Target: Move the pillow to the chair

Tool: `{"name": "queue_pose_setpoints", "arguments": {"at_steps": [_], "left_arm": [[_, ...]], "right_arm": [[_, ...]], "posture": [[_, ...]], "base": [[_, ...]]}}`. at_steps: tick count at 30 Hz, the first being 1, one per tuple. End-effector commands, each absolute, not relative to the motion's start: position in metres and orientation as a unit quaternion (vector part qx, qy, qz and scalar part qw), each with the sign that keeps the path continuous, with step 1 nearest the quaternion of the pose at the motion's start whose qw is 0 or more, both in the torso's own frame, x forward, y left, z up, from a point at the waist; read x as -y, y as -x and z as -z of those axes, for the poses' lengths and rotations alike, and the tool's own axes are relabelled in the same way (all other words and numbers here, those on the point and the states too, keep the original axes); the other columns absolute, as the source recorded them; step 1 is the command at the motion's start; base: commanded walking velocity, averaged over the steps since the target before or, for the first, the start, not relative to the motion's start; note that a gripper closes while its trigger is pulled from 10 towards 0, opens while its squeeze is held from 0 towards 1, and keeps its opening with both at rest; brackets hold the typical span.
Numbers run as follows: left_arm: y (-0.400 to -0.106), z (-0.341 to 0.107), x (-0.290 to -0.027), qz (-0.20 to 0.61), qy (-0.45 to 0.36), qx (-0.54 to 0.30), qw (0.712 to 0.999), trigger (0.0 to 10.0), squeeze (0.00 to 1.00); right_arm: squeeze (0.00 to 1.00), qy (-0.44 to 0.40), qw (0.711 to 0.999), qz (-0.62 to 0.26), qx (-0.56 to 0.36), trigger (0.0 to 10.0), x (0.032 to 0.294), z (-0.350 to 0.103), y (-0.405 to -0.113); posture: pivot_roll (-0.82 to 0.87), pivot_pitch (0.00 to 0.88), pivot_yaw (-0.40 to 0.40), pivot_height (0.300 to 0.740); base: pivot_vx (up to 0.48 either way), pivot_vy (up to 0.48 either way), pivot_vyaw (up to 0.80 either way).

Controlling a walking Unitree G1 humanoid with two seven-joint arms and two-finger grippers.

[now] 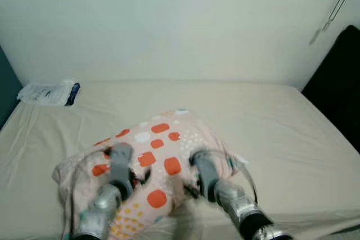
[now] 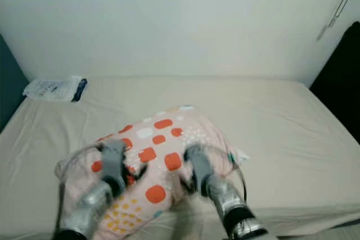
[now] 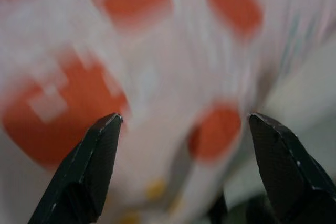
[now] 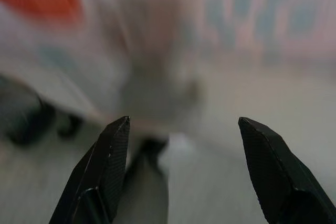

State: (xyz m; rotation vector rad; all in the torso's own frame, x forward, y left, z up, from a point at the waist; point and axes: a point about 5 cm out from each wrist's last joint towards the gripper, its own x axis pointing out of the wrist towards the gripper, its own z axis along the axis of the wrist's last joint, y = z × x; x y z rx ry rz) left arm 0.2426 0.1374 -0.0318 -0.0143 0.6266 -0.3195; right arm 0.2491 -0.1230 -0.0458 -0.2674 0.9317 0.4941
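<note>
On the bed (image 1: 292,133), against a pale wall (image 1: 180,21), the pillow (image 1: 160,155) lies near the front edge, my arms on either side. A packet (image 1: 48,92) sits far left. Left gripper (image 3: 184,129) and right gripper (image 4: 181,129) both stand wide, holding nothing. I judge they should press inward evenly before lifting, or it slips.

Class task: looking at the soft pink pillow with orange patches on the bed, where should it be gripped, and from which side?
Grip the soft pink, orange-patched pillow at its near edge, from the robot's side, one end effector per flank: it is wide and limp, so a single pinch would probably let it sag.
</note>
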Motion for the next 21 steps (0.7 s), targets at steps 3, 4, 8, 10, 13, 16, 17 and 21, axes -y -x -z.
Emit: {"name": "queue_pose_setpoints", "arguments": {"at_steps": [3,4,8,10,13,16,17,21], "left_arm": [[-0.232,0.046,-0.138,0.129,-0.003,-0.349,0.928,10.0,0.0],[-0.232,0.046,-0.138,0.129,-0.003,-0.349,0.928,10.0,0.0],[-0.224,0.055,-0.135,0.121,0.007,-0.369,0.922,10.0,0.0],[-0.219,0.061,-0.135,0.112,0.013,-0.38,0.918,10.0,0.0],[-0.217,0.062,-0.136,0.104,0.021,-0.383,0.918,10.0,0.0],[-0.214,0.065,-0.137,0.096,0.03,-0.386,0.917,10.0,0.0],[-0.214,0.065,-0.137,0.096,0.03,-0.386,0.917,10.0,0.0],[-0.211,0.068,-0.147,0.078,0.014,-0.394,0.916,10.0,0.0]], "right_arm": [[0.0,0.128,0.855,-0.19,-0.465,10.0,0.135,0.048,-0.249],[0.0,0.128,0.855,-0.19,-0.465,10.0,0.135,0.048,-0.249],[0.0,0.103,0.868,-0.155,-0.46,10.0,0.14,0.048,-0.251],[0.0,0.092,0.875,-0.135,-0.455,10.0,0.143,0.048,-0.25],[0.0,0.096,0.876,-0.13,-0.454,10.0,0.145,0.049,-0.25],[0.0,0.093,0.88,-0.107,-0.454,10.0,0.152,0.051,-0.247],[0.0,0.093,0.88,-0.107,-0.454,10.0,0.152,0.051,-0.247],[0.0,0.102,0.884,-0.07,-0.452,10.0,0.164,0.053,-0.244]], "posture": [[0.07,0.0,-0.103,0.74],[0.07,0.0,-0.103,0.74],[0.07,0.0,-0.104,0.74],[0.07,0.0,-0.104,0.74],[0.06,0.0,-0.103,0.74],[0.06,0.0,-0.101,0.74],[0.06,0.0,-0.101,0.74],[0.06,0.0,-0.098,0.74]], "base": [[0.0,0.0,0.0],[0.0,0.0,0.0],[0.0,0.0,0.0],[0.0,0.0,0.0],[0.0,0.0,0.0],[0.0,0.0,0.0],[0.0,0.0,0.0],[0.0,0.0,0.0]]}}
